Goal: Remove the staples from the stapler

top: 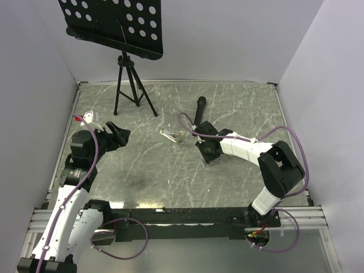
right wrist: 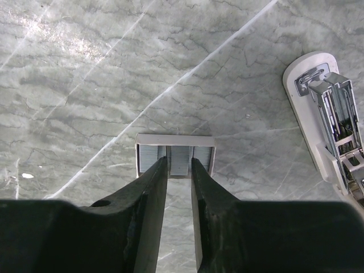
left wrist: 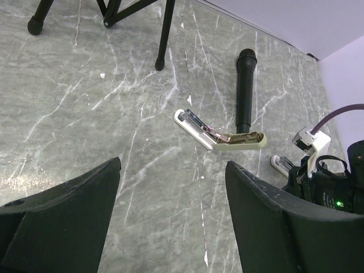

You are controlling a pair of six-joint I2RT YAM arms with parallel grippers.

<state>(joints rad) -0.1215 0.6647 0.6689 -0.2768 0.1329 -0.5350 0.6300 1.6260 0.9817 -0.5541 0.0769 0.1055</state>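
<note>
The white stapler (top: 172, 135) lies swung open on the grey marble table, its metal staple channel exposed; it also shows in the left wrist view (left wrist: 219, 135) and at the right edge of the right wrist view (right wrist: 330, 125). My right gripper (top: 207, 154) is to the right of it, low over a small white staple box (right wrist: 175, 153). Its fingertips (right wrist: 180, 162) are nearly together, with a strip of staples (right wrist: 180, 159) pinched between them at the box's open side. My left gripper (top: 120, 135) is wide open and empty (left wrist: 173, 165), well left of the stapler.
A black microphone (top: 199, 111) lies just behind the right gripper, also in the left wrist view (left wrist: 244, 85). A music stand on a tripod (top: 131, 85) stands at the back left. White walls enclose the table on three sides.
</note>
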